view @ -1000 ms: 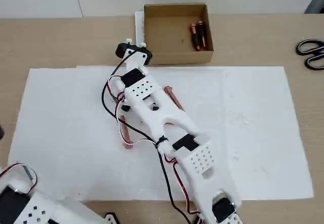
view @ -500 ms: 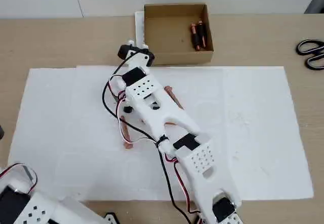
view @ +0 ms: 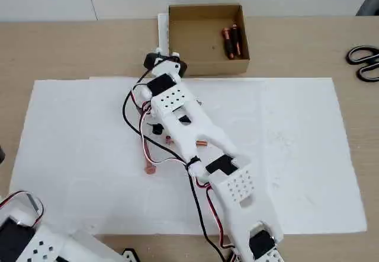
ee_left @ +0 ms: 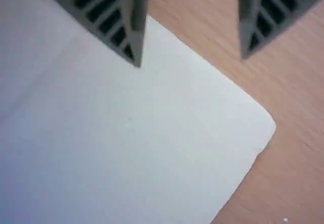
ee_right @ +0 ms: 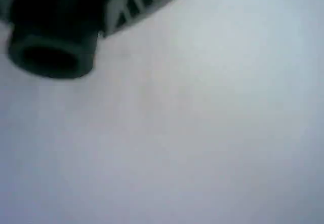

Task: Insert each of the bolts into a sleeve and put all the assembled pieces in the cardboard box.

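My right arm stretches from the table's front edge toward the cardboard box [view: 207,60]. Its gripper [view: 157,129] hangs over the white paper, shut on a black sleeve [ee_right: 50,51] whose open end shows in the right wrist view. Copper bolts lie on the paper, mostly hidden under this arm: one bolt shows for the most part on the left, and short pieces of bolt [view: 201,143] show beside the forearm. Two assembled pieces [view: 232,41] lie in the box. My left gripper [ee_left: 190,46] is open over a corner of the paper, with nothing in it.
The white paper sheet [view: 296,155] covers the middle of the wooden table. Scissors [view: 362,61] lie at the far right edge. The left arm's base [view: 29,241] sits at the front left corner.
My right arm has swung slightly right and toward the box, carrying the sleeve. It now covers the bolt that lay beside it on the right.
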Available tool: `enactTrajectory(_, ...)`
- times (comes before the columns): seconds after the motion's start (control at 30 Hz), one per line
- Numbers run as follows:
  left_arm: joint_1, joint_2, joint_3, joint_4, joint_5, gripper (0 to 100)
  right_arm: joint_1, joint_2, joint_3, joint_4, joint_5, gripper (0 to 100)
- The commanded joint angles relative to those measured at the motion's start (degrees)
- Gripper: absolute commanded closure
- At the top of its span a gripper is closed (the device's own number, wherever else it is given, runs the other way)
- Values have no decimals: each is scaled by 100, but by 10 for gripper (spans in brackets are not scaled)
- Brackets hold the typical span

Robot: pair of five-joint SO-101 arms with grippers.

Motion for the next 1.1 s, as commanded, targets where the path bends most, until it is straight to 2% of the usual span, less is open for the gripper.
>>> enactTrajectory(0.0,26,-53,-48,26,-44,881,66,-919,-484,92,431,995)
enactTrajectory(0.23,26,-53,-127,18,-44,881,127,-1982,-510,242,1108,995)
enactTrajectory(0.4,290,-9,-681,70,-44,880,470,-3037,-510,453,2145,995)
enactTrajectory(0.5,589,0,-1191,396,-44,879,787,-3635,-484,523,2602,995)
enactTrajectory(0.7,782,413,-2193,879,9,879,1051,-4286,-387,1640,4308,995)
enactTrajectory(0.9,448,1864,-2774,879,404,880,2141,-4593,1257,1604,4334,995)
enactTrajectory(1.07,536,2409,-3055,888,712,881,2756,-4497,2488,1200,4360,995)
